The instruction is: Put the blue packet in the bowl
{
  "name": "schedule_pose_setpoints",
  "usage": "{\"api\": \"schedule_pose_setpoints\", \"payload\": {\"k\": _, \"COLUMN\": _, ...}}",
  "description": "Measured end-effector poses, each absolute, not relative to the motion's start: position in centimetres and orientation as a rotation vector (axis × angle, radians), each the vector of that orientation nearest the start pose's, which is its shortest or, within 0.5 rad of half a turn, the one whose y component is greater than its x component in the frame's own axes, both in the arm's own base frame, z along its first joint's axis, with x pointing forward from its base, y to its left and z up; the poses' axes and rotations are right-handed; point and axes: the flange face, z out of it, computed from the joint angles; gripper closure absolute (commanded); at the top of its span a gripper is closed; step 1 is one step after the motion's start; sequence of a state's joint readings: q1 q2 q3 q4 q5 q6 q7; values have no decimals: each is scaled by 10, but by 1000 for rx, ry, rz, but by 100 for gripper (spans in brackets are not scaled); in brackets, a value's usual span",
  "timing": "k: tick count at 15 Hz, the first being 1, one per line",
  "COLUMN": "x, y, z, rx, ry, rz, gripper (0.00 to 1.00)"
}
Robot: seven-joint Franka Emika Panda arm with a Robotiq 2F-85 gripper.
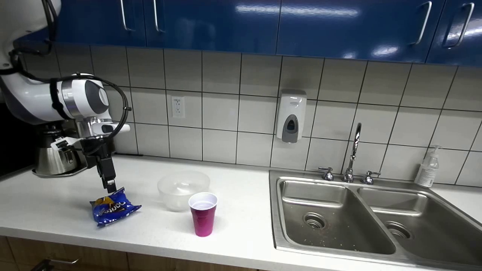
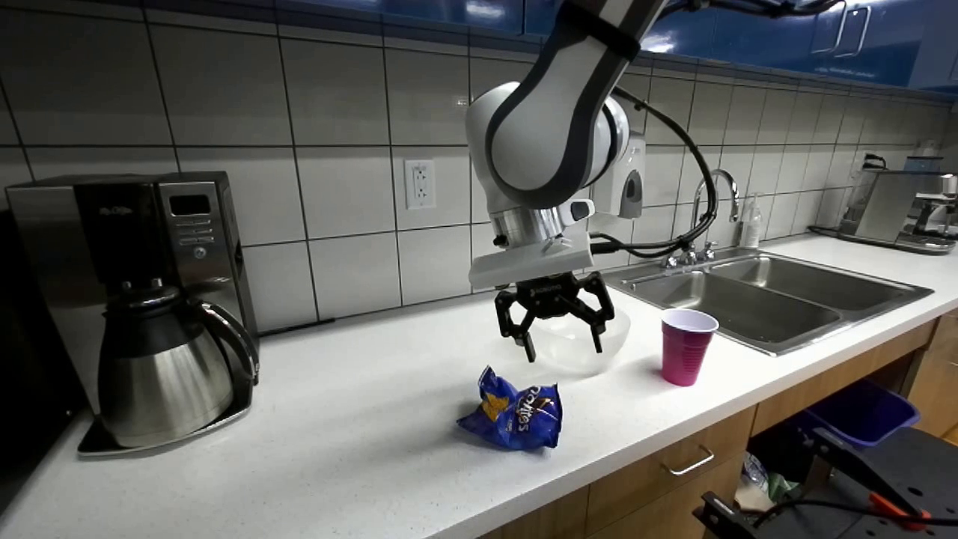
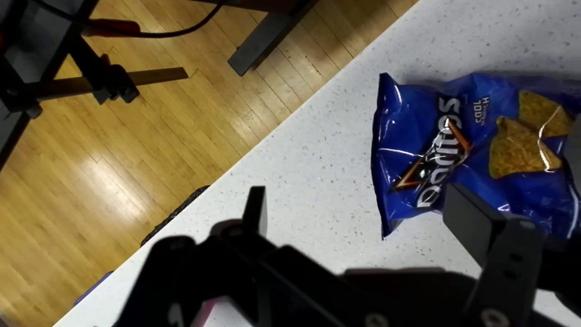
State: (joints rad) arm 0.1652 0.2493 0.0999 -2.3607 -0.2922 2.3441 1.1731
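Note:
The blue packet [image 1: 113,211] lies on the white counter, crinkled, with orange chip markings. It also shows in an exterior view [image 2: 518,419] and in the wrist view [image 3: 435,150]. My gripper [image 2: 564,352] is open and empty, pointing down above the counter. In the wrist view the gripper [image 3: 358,213] has one finger overlapping the packet's edge and the other over bare counter; contact cannot be told. In an exterior view the gripper [image 1: 110,186] appears just above and behind the packet. The translucent bowl [image 1: 171,196] stands beside the packet; the gripper partly hides the bowl [image 2: 572,358] in an exterior view.
A pink cup [image 1: 203,220] stands close to the bowl. A steel double sink [image 1: 278,214] is set into the counter beyond the cup. A coffee maker with a steel carafe [image 2: 161,382] stands at the counter's other end. A tiled wall [image 1: 222,109] bounds the back.

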Motion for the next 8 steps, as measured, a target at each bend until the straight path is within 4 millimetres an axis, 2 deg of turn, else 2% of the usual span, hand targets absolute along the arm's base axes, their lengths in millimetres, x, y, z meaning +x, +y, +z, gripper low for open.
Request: {"api": "schedule_pose_setpoints", "payload": {"k": 8, "x": 471, "y": 128, "z": 177, "rx": -3184, "ry": 1096, "rz": 84, "gripper": 0}}
